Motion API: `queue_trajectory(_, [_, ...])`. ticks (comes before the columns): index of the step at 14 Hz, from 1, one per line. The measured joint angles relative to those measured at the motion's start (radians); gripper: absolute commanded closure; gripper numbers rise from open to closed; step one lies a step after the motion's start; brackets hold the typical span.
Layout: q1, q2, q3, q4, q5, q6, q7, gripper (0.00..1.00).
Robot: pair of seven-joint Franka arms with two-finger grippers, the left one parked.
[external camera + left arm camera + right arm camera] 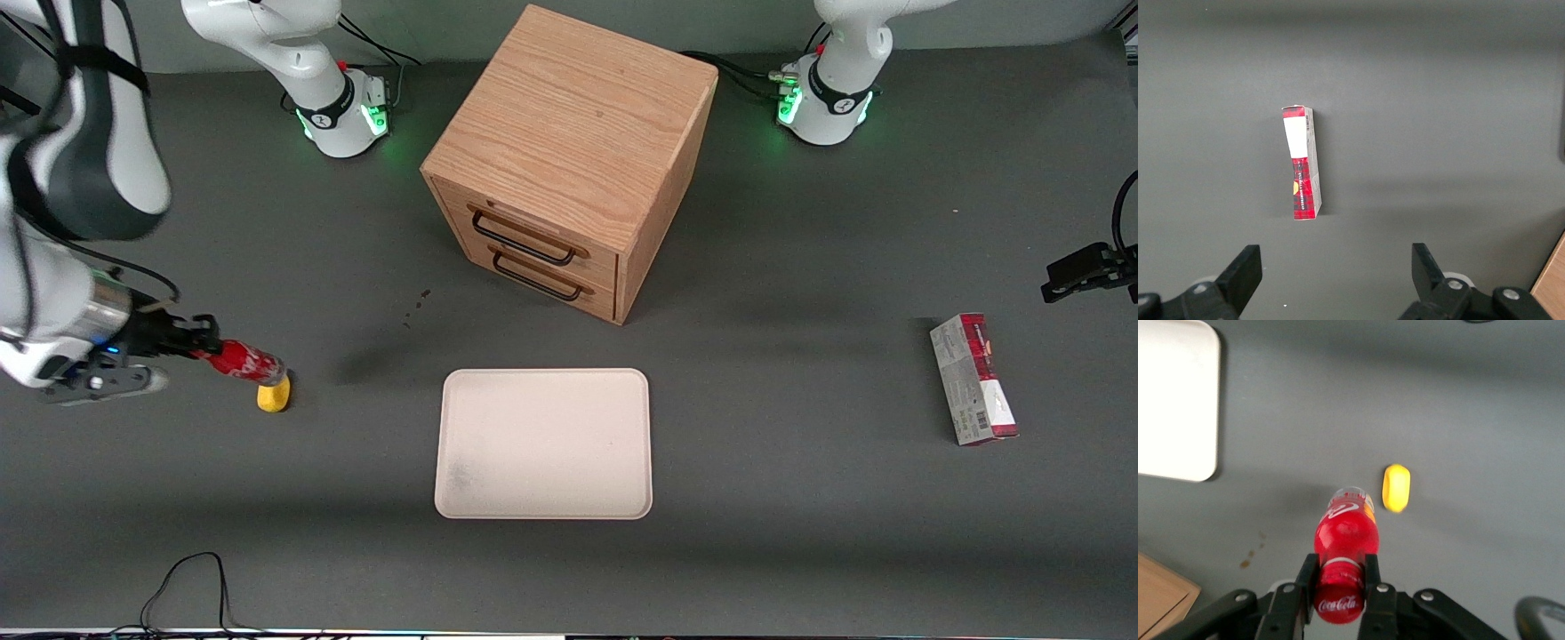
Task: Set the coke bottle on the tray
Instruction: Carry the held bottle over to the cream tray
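Right wrist view: end effector (1339, 577) grips coke bottle (1345, 547) by its cap end.

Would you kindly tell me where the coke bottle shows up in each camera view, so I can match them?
Front view: the coke bottle is held in the gripper at the working arm's end of the table, just above the yellow lump.
Right wrist view: the coke bottle sits clamped between the gripper's fingers, neck gripped, cap toward the camera.
Left wrist view: not in it.
Shared landmark: the tray, whose corner also shows in the right wrist view.
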Motion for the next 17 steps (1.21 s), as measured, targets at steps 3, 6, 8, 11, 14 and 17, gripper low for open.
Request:
queue_trajectory(3, [-0.004, -0.007, -0.007, 0.196, -0.013, -0.225, -0.001, 1.00])
queue_trajectory(6, [-0.006, -0.009, -0.007, 0.333, -0.017, -0.362, -0.003, 1.00])
queue_trajectory(8, [-0.003, 0.011, 0.001, 0.378, -0.017, -0.367, -0.005, 1.00])
queue_trajectory(11, [0.001, 0.137, 0.057, 0.517, -0.018, -0.364, -0.007, 1.00])
queue_trajectory(14, [0.023, 0.287, 0.112, 0.657, -0.019, -0.334, -0.004, 1.00])
queue_trajectory(17, [0.109, 0.378, 0.123, 0.731, -0.055, -0.280, 0.026, 1.00])
